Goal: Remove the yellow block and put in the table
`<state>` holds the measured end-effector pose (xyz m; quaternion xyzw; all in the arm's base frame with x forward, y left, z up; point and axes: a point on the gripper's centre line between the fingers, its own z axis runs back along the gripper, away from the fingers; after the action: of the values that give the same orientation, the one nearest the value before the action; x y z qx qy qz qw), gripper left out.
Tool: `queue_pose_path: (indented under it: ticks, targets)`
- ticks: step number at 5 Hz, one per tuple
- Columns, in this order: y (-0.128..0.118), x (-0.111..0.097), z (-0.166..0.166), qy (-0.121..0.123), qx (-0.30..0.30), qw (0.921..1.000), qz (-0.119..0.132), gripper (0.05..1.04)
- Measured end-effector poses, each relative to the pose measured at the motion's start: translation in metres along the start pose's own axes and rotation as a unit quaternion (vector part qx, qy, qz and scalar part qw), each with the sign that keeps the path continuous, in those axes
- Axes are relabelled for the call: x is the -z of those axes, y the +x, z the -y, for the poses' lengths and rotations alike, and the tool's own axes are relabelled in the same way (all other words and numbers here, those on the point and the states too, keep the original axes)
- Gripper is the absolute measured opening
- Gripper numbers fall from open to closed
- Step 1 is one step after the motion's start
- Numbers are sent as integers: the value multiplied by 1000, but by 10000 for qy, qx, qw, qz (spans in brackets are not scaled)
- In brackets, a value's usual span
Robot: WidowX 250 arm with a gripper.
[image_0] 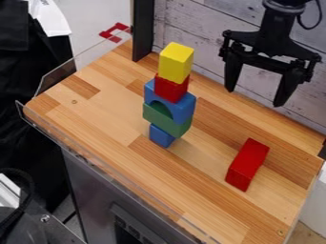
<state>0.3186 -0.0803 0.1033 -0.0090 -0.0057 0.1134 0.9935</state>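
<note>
The yellow block (176, 62) sits on top of a standing stack of blocks. Directly beneath it is a red block (171, 88), then a blue arch block (184, 106), a green block (167, 119) and a small blue block (161, 136) at the base on the wooden table (102, 121). The black gripper (255, 96) hangs at the upper right, to the right of the stack and apart from it. Its two fingers are spread open with nothing between them.
A long red block (247, 164) lies on the table's right part. A dark upright post (144, 29) stands at the back edge behind the stack, beside a whitish plank wall (207, 33). Clear low guards run along the left and front edges.
</note>
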Motion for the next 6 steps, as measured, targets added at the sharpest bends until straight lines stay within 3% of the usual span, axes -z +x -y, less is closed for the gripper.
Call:
queue_pose_path:
  ticks: [1, 3, 4, 6]
  targets:
    - [-3, 12, -1, 97, 5, 9998, -192, 999]
    - [9, 2, 5, 136, 372, 9992, -72, 999]
    - [11, -1, 6, 117, 487, 9987, 19, 999]
    - [8, -32, -8, 32, 420, 9984, 366, 999]
